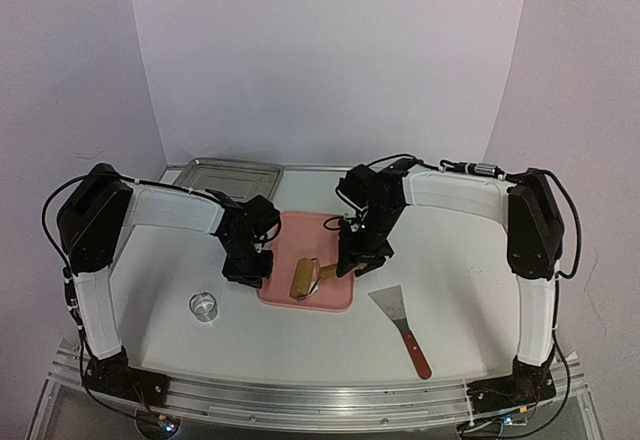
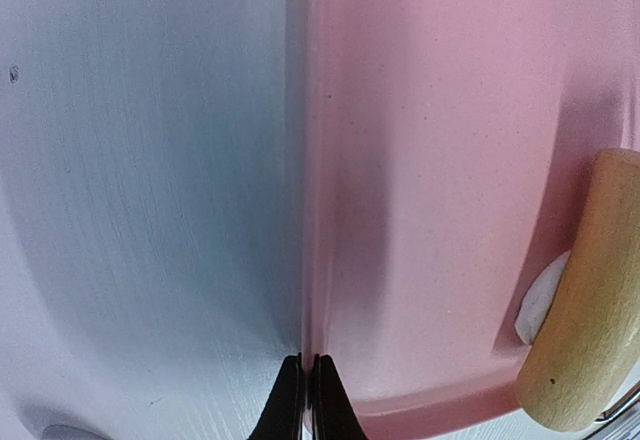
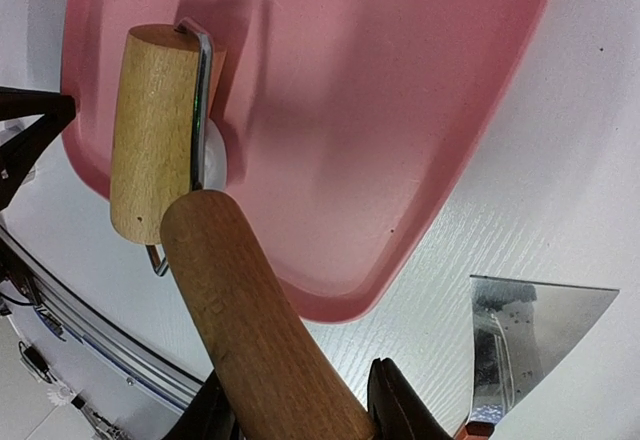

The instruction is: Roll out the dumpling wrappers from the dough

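Right gripper (image 3: 305,410) clamped on smooth round wooden roller handle (image 3: 245,300). Pale wood barrel (image 3: 155,125) lies over soft white dough (image 3: 213,155) on glossy pink tray (image 3: 380,90). Flat metal spatula (image 3: 535,325) beside tray. Left gripper (image 2: 308,400): black tips together at tray edge.

White dumpling wrapper (image 3: 218,160), flat on pink tray (image 3: 380,110), mostly hidden under roller (image 3: 155,130).

dumpling wrapper (image 3: 220,160), possibly, mostly hidden behind roller (image 3: 155,130), scraper (image 3: 530,330) cut off at edge
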Action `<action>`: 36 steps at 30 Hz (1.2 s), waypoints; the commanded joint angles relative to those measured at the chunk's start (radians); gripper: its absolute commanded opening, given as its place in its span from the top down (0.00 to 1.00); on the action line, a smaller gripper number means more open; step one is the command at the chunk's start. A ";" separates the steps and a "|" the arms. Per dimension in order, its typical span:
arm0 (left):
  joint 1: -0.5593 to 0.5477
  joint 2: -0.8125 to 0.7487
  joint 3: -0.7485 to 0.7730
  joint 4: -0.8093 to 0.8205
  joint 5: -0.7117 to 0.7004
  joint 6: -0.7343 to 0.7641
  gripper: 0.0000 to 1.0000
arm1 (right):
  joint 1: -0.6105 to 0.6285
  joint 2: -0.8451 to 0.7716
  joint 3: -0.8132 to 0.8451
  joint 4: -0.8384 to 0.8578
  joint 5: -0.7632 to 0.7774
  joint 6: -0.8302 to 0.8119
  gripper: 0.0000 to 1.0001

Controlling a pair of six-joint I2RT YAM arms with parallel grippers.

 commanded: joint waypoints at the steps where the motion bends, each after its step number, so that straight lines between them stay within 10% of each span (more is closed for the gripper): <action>1: 0.000 -0.021 0.011 -0.028 -0.031 0.022 1.00 | 0.021 0.253 -0.103 -0.276 0.485 0.046 1.00; 20: 0.001 -0.041 0.003 -0.043 -0.034 0.024 1.00 | 0.034 0.300 0.012 -0.264 0.474 0.016 1.00; 36: 0.034 -0.124 0.006 -0.049 -0.070 -0.031 0.99 | 0.029 0.014 0.105 -0.169 0.324 -0.029 1.00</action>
